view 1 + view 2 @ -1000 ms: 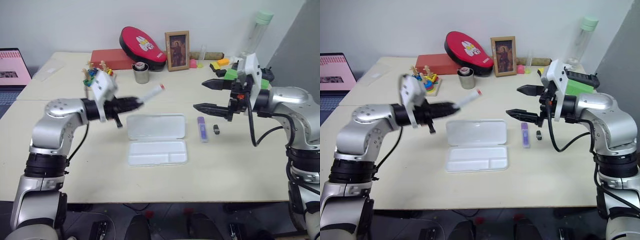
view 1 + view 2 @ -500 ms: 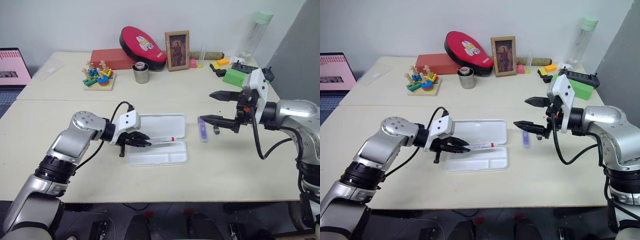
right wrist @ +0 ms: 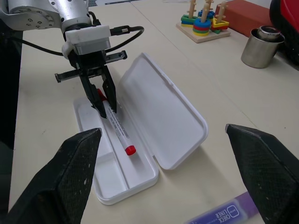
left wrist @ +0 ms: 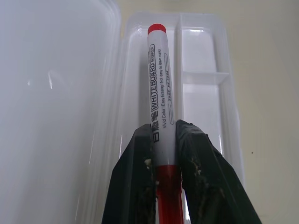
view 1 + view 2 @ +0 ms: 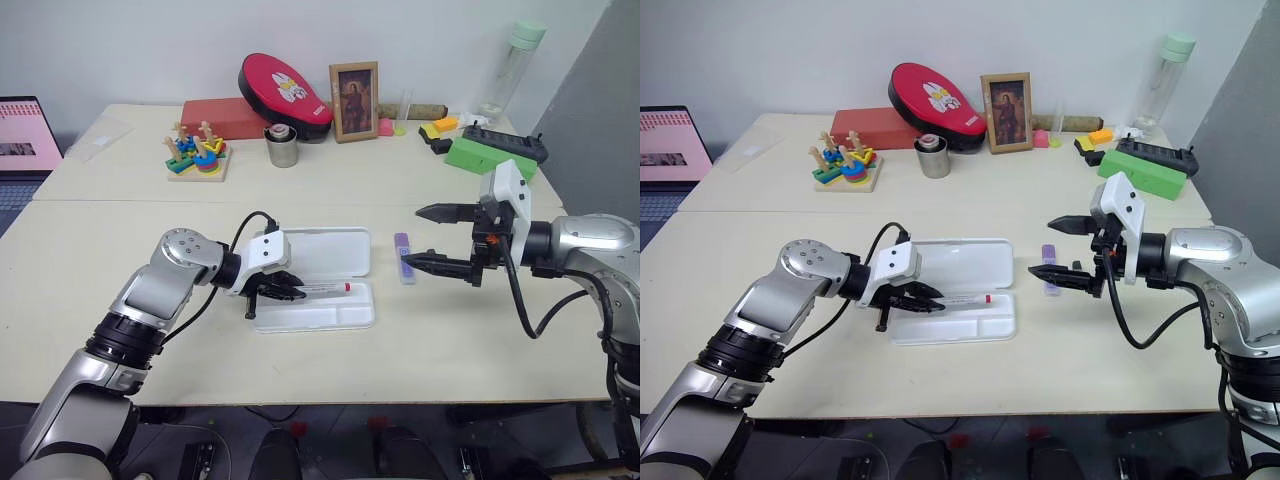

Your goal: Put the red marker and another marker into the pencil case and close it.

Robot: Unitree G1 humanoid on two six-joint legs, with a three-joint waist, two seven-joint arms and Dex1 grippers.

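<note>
Red marker lowered into open pencil case

Left gripper point(image 5: 290, 291), down from mid-air, pinches the red marker point(image 5: 322, 289) in pencil case point(image 5: 330, 312) tray; right gripper point(image 5: 428, 238) spread, lower now; purple marker point(image 5: 402, 257) on surface at its 9 o'clock.

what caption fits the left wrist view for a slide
Left claw shut on the red marker, holding it over the long compartment of the open pencil case.

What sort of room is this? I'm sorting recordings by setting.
Probably an office or lab desk set up for testing: a laptop, a framed picture against the wall, and a stacking toy as props.
</note>
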